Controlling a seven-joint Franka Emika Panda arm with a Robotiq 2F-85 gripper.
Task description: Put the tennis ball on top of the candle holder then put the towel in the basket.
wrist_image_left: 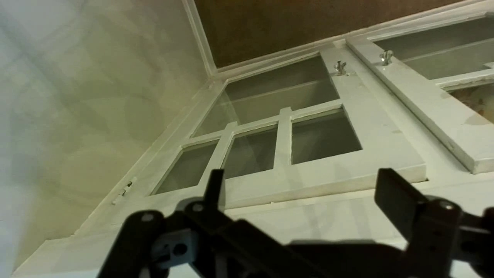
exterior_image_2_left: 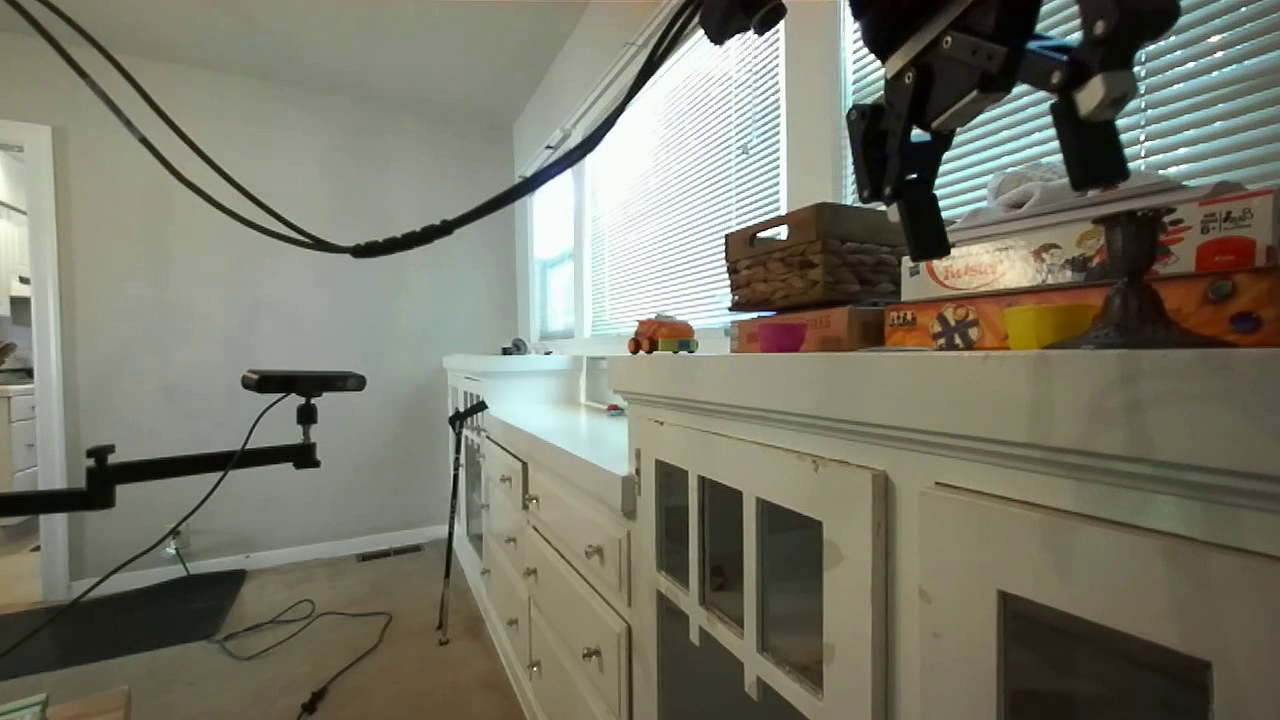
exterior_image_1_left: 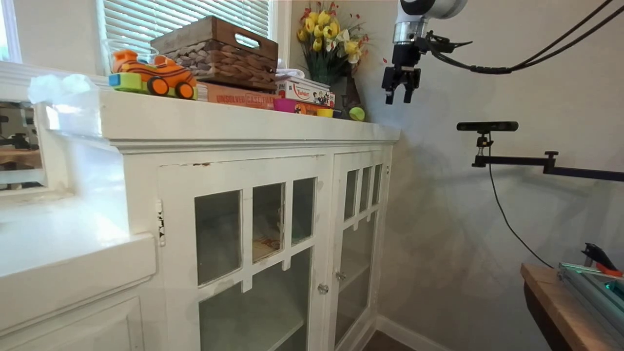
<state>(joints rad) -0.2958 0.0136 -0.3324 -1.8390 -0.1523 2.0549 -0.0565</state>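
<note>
The yellow-green tennis ball (exterior_image_1_left: pixel 357 114) rests on the white ledge near its end in an exterior view. The dark candle holder (exterior_image_2_left: pixel 1130 285) stands upright on the ledge with nothing on its top. The white-grey towel (exterior_image_2_left: pixel 1035 190) lies bunched on the Twister box; a little of it also shows here (exterior_image_1_left: pixel 291 73). The brown wicker basket (exterior_image_1_left: pixel 234 56) sits on a box farther along and shows in both exterior views (exterior_image_2_left: pixel 815 258). My gripper (exterior_image_1_left: pixel 399 96) is open and empty, above ledge height; its spread fingers also show in the wrist view (wrist_image_left: pixel 301 187).
Twister box (exterior_image_2_left: pixel 1010 262), orange game box (exterior_image_2_left: pixel 960 322), yellow cup (exterior_image_2_left: pixel 1045 325), pink cup (exterior_image_2_left: pixel 782 337) and orange toy truck (exterior_image_1_left: pixel 153 75) crowd the white ledge (exterior_image_1_left: pixel 243 119). A vase of yellow flowers (exterior_image_1_left: pixel 324 34) stands at the back. Glass-paned cabinet doors (wrist_image_left: pixel 285 127) are below.
</note>
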